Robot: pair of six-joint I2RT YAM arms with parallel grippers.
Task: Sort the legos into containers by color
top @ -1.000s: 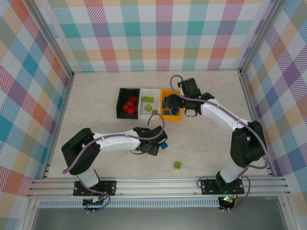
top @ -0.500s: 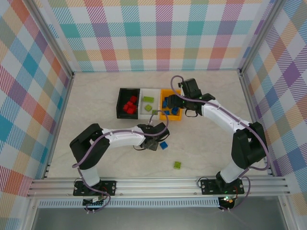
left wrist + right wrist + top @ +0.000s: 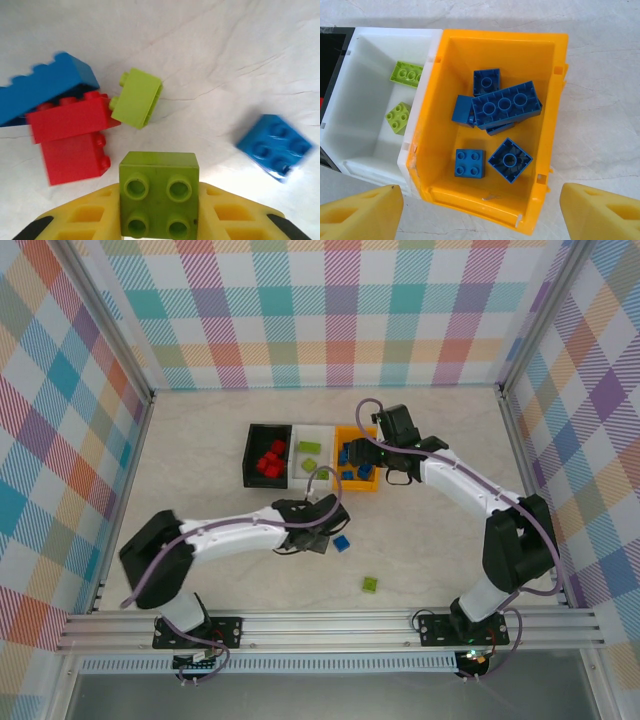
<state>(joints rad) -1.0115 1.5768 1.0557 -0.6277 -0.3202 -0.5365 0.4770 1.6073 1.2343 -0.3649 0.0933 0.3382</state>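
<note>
Left gripper [image 3: 159, 222] closed | square four-stud lime brick [image 3: 159, 197] clamped | glossy plastic

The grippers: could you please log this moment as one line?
left gripper: shut on lime brick | right gripper: open above orange bin

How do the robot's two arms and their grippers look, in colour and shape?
Both the left arm and the right arm have white links between black joints, with a thin purple cable running along each. The fingers are yellow plastic, wedge-shaped, with hollow pockets.
</note>
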